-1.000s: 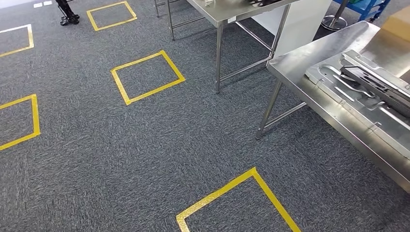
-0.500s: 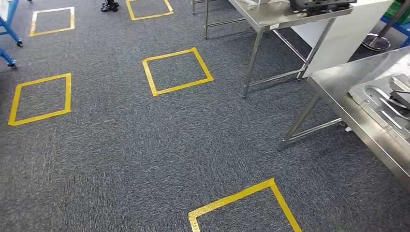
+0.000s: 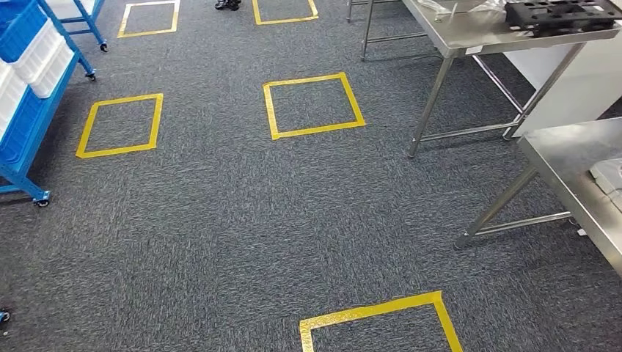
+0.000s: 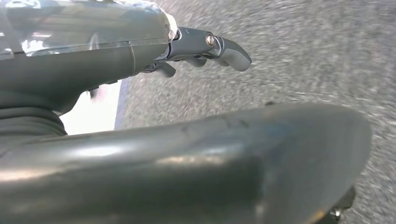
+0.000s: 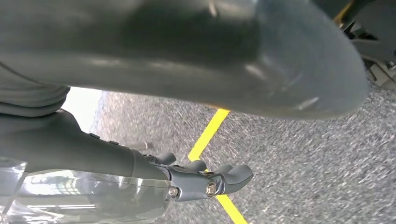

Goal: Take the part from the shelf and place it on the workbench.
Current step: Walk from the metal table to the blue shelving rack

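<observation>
At the far left stands a blue shelf [image 3: 29, 110] on castors, loaded with blue and white bins [image 3: 33, 44]. Whether the part is among them cannot be told from here.

Grey carpet [image 3: 220, 220] covers the floor, marked with yellow tape squares: one near the shelf [image 3: 119, 125], one farther right at mid-floor [image 3: 314, 105], two at the far edge, and one at the near edge [image 3: 381, 319].

To the right, a steel desk [image 3: 484, 33] stands far off, carrying a black tray [image 3: 561, 15] on its right part and some small clear items to the left of it. At the near right, the corner of a second steel desk [image 3: 568, 165] comes in, with a pale metal piece [image 3: 609, 174] at the frame's edge.

The left hand [image 4: 205, 49] hangs over the carpet, its fingers slightly curled and apart, holding nothing. The right hand [image 5: 205, 179] likewise hangs with fingers loosely bent and empty, above a yellow tape line [image 5: 208, 135] on the carpet.
</observation>
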Controlling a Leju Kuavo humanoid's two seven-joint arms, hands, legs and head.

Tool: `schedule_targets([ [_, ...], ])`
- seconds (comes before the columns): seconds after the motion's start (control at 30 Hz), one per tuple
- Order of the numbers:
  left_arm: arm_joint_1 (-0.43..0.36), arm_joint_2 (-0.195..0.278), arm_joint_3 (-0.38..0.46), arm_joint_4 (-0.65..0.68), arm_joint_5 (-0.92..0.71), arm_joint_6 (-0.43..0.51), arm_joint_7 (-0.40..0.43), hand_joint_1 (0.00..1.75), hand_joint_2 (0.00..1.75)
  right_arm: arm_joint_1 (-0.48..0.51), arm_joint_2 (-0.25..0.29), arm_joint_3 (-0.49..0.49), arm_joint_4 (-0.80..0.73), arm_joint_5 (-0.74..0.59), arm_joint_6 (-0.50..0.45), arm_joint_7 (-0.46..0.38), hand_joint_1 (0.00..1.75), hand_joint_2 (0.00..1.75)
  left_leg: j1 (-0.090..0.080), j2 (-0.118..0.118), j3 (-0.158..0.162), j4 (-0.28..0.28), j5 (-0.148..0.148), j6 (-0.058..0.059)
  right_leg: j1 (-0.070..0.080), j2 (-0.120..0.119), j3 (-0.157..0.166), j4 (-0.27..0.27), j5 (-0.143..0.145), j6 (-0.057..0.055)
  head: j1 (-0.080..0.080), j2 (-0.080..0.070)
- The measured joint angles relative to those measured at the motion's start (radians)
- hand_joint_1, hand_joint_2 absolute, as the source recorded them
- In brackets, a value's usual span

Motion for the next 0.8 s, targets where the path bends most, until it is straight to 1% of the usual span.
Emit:
schedule_targets([
  [0.03,0.001,0.0,-0.001,0.0,0.0,-0.002,0.0,0.0,0.0,0.0,0.0,0.0,0.0,0.001,0.002,0.002,0.0,0.0,0.003,0.008,0.026,-0.05,0.031,-0.002,-0.001,-0.013,0.002,0.001,-0.002,0.003,0.0,0.0],
  [0.07,0.001,0.0,-0.002,0.0,0.0,-0.005,-0.004,0.0,0.0,-0.001,0.0,0.0,0.001,0.002,0.005,0.004,0.0,0.0,0.004,0.029,0.067,-0.126,0.067,-0.002,0.0,-0.024,0.005,0.001,-0.005,0.006,0.0,0.0],
  [0.1,0.0,0.0,-0.003,-0.001,0.001,-0.008,-0.009,0.0,0.0,-0.002,0.0,0.0,0.001,0.004,0.008,0.006,0.0,0.0,0.003,0.054,0.105,-0.196,0.094,0.0,0.002,-0.035,0.009,0.003,-0.009,0.011,0.0,0.0],
  [0.13,0.0,0.0,-0.003,-0.002,0.002,-0.012,-0.016,0.0,0.0,-0.002,-0.001,0.0,0.001,0.007,0.009,0.008,0.0,0.0,0.001,0.073,0.132,-0.248,0.111,0.004,0.004,-0.044,0.013,0.004,-0.012,0.017,0.0,0.0],
  [0.17,0.0,0.0,-0.003,-0.003,0.003,-0.016,-0.023,0.0,0.0,-0.003,-0.002,0.001,0.001,0.009,0.008,0.01,0.0,0.0,0.0,0.086,0.145,-0.274,0.117,0.009,0.007,-0.052,0.016,0.005,-0.015,0.023,0.0,0.0],
  [0.2,0.0,0.0,-0.003,-0.003,0.004,-0.02,-0.028,0.0,0.0,-0.005,-0.003,0.001,0.001,0.012,0.004,0.012,0.0,0.0,-0.003,0.081,0.144,-0.279,0.116,0.016,0.008,-0.061,0.019,0.005,-0.017,0.029,0.0,0.0],
  [0.23,0.001,0.0,-0.003,-0.004,0.004,-0.023,-0.031,0.0,0.0,-0.008,-0.003,0.002,0.0,0.015,0.001,0.013,0.0,0.0,-0.005,0.068,0.142,-0.28,0.117,0.023,0.006,-0.07,0.023,0.004,-0.018,0.036,0.0,0.0],
  [0.27,0.002,0.0,-0.003,-0.004,0.005,-0.026,-0.033,0.0,0.0,-0.011,-0.003,0.004,0.0,0.017,-0.002,0.014,0.0,0.0,-0.005,0.056,0.143,-0.284,0.12,0.03,0.002,-0.068,0.026,0.007,-0.023,0.043,0.0,0.0],
  [0.3,0.002,0.0,-0.003,-0.004,0.006,-0.028,-0.033,0.0,0.0,-0.013,-0.003,0.006,0.0,0.019,-0.003,0.014,0.0,0.0,-0.005,0.045,0.145,-0.287,0.123,0.037,-0.001,-0.051,0.022,0.022,-0.037,0.049,0.0,0.0],
  [0.33,0.002,0.0,-0.003,-0.004,0.007,-0.03,-0.031,0.0,0.0,-0.015,-0.003,0.008,-0.001,0.021,-0.003,0.014,0.0,0.0,-0.003,0.033,0.147,-0.29,0.127,0.044,-0.004,-0.024,0.009,0.057,-0.061,0.053,0.0,0.0],
  [0.37,0.001,0.0,-0.003,-0.004,0.007,-0.031,-0.029,0.0,0.0,-0.016,-0.003,0.009,-0.001,0.022,-0.003,0.014,0.0,0.0,-0.003,0.023,0.148,-0.292,0.129,0.048,-0.005,0.008,-0.015,0.113,-0.094,0.055,0.0,0.0],
  [0.4,0.001,0.0,-0.003,-0.004,0.007,-0.032,-0.025,0.0,0.0,-0.017,-0.004,0.009,-0.001,0.023,-0.002,0.014,0.0,0.0,-0.004,0.011,0.147,-0.291,0.131,0.051,-0.004,0.032,-0.05,0.184,-0.129,0.054,0.0,0.0],
  [0.43,0.0,0.0,-0.003,-0.004,0.007,-0.032,-0.02,0.0,0.0,-0.018,-0.004,0.01,-0.001,0.024,-0.001,0.014,0.0,0.0,-0.007,-0.002,0.145,-0.291,0.132,0.053,-0.004,0.043,-0.084,0.25,-0.154,0.053,0.0,0.0],
  [0.47,0.0,0.0,-0.003,-0.004,0.007,-0.032,-0.014,0.0,0.0,-0.018,-0.004,0.011,-0.001,0.025,0.0,0.015,0.0,0.0,-0.009,-0.017,0.145,-0.29,0.132,0.055,-0.003,0.047,-0.108,0.293,-0.16,0.051,0.0,0.0],
  [0.5,0.001,0.0,-0.003,-0.004,0.007,-0.032,-0.009,0.0,0.0,-0.019,-0.005,0.012,-0.001,0.026,0.0,0.017,0.0,0.0,-0.012,-0.033,0.145,-0.29,0.132,0.055,-0.002,0.05,-0.116,0.297,-0.145,0.048,0.0,0.0],
  [0.53,0.001,0.0,-0.003,-0.004,0.007,-0.032,-0.004,0.0,0.0,-0.02,-0.005,0.013,-0.001,0.027,0.001,0.02,0.0,0.0,-0.013,-0.049,0.147,-0.289,0.132,0.055,-0.001,0.055,-0.104,0.261,-0.112,0.043,0.0,0.0],
  [0.57,0.0,0.0,-0.003,-0.004,0.006,-0.033,-0.002,0.0,0.0,-0.022,-0.006,0.015,-0.001,0.028,0.001,0.022,0.0,0.0,-0.014,-0.063,0.149,-0.288,0.132,0.055,0.0,0.067,-0.078,0.196,-0.069,0.038,0.0,0.0],
  [0.6,-0.001,-0.001,-0.003,-0.005,0.005,-0.034,-0.007,0.0,0.0,-0.023,-0.008,0.015,-0.001,0.029,0.003,0.025,0.0,0.0,-0.015,-0.076,0.149,-0.287,0.132,0.053,0.0,0.091,-0.049,0.126,-0.034,0.032,0.0,0.0],
  [0.63,-0.001,-0.001,-0.003,-0.006,0.01,-0.039,-0.029,0.0,0.0,-0.025,-0.009,0.016,-0.001,0.032,0.008,0.026,0.0,0.0,-0.016,-0.088,0.148,-0.285,0.131,0.05,0.001,0.113,-0.027,0.069,-0.011,0.027,0.0,0.0],
  [0.67,-0.001,0.0,0.0,-0.007,0.021,-0.051,-0.069,0.0,0.0,-0.026,-0.01,0.018,-0.001,0.037,0.017,0.024,0.0,0.0,-0.016,-0.098,0.144,-0.284,0.132,0.046,0.002,0.13,-0.014,0.035,-0.001,0.024,0.0,0.0],
  [0.7,0.0,0.002,0.007,-0.008,0.036,-0.068,-0.123,0.0,0.0,-0.028,-0.01,0.022,-0.001,0.045,0.028,0.021,0.0,0.0,-0.014,-0.108,0.141,-0.283,0.133,0.04,0.004,0.137,-0.01,0.022,-0.002,0.021,0.0,0.0],
  [0.73,0.001,0.006,0.017,-0.008,0.054,-0.091,-0.181,0.0,0.0,-0.03,-0.011,0.026,-0.001,0.052,0.04,0.019,0.0,0.0,-0.012,-0.119,0.136,-0.284,0.135,0.033,0.004,0.127,-0.009,0.017,-0.001,0.018,0.0,0.0],
  [0.77,0.003,0.013,0.028,-0.009,0.067,-0.115,-0.227,0.0,0.0,-0.031,-0.011,0.029,-0.001,0.056,0.049,0.017,0.0,0.0,-0.011,-0.119,0.133,-0.282,0.134,0.028,0.004,0.115,-0.007,0.013,0.002,0.013,0.0,0.0],
  [0.8,0.004,0.021,0.039,-0.009,0.075,-0.137,-0.259,0.0,0.0,-0.03,-0.011,0.031,-0.001,0.056,0.053,0.016,0.0,0.0,-0.011,-0.102,0.128,-0.271,0.126,0.023,0.002,0.102,-0.003,0.006,0.004,0.006,0.0,0.0],
])
